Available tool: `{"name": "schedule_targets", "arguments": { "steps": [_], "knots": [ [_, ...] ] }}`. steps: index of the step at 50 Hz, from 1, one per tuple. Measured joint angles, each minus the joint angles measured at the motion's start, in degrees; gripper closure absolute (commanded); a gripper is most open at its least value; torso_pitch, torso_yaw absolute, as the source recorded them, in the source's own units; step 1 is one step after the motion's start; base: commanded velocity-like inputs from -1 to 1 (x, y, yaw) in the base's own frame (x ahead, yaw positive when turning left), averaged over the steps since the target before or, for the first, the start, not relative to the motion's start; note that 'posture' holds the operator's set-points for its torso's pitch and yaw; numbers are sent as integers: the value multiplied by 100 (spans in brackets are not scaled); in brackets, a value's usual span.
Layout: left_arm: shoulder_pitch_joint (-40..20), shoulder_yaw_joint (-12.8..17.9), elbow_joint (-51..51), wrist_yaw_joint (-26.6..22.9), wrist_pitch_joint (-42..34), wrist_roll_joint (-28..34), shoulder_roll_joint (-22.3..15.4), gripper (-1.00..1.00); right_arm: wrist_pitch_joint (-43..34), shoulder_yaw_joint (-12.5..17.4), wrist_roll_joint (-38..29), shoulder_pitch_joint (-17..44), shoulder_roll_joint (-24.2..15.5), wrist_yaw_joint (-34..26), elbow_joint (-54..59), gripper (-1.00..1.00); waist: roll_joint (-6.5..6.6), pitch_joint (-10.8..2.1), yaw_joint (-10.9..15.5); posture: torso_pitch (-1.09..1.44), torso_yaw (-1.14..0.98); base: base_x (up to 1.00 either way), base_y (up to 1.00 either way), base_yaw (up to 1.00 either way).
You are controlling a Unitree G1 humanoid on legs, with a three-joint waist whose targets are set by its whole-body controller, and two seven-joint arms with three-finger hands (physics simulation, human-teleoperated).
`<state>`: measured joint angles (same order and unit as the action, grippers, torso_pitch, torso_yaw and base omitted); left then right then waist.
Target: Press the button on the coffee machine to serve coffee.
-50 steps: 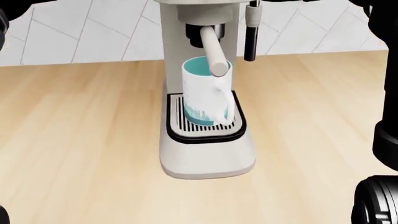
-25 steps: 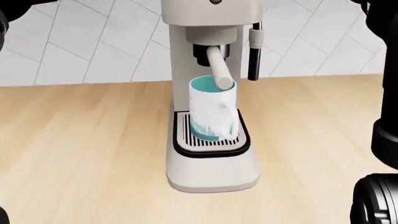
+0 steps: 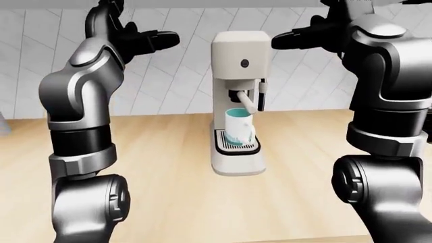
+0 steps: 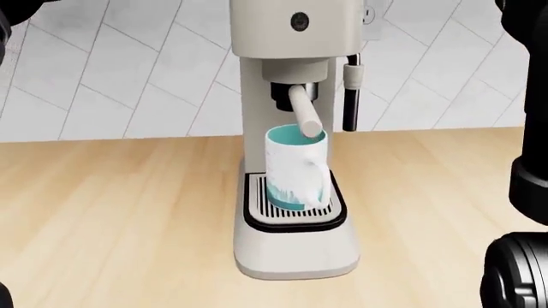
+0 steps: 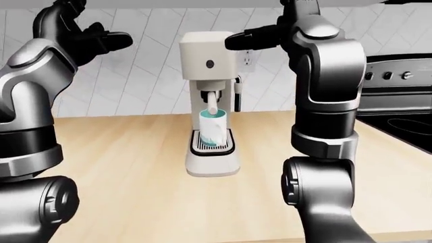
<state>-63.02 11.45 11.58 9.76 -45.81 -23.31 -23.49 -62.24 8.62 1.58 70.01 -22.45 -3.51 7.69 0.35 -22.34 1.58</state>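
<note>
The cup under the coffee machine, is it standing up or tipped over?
Standing up. The cup sits upright on the drip tray, its open top facing the spout.

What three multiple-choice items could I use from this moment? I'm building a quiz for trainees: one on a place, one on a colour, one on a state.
1. Where does the mug stand?
A. on the machine's drip tray, under the spout
B. on the wood counter, left of the machine
C. on top of the machine

2. What colour is the mug inside?
A. red
B. teal
C. black

3. How do the hands stand to the button?
A. the right hand presses it
B. the left hand presses it
C. neither touches it

Answers:
1 A: the mug sits on the slotted tray of the machine.
2 B: its rim shows teal.
3 C: the left hand and right hand are raised at either side of the machine, apart from it.
</note>
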Motion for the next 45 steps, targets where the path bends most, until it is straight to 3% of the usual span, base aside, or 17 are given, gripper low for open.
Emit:
{"name": "schedule_targets", "arguments": {
  "steps": [45],
  "knots": [
    [-58,-12,27,-14,84,15,37,-100,-131,-101,134,217,195,75,-157,-100,35,-522,9,-94,0,0,0,0]
  ]
}}
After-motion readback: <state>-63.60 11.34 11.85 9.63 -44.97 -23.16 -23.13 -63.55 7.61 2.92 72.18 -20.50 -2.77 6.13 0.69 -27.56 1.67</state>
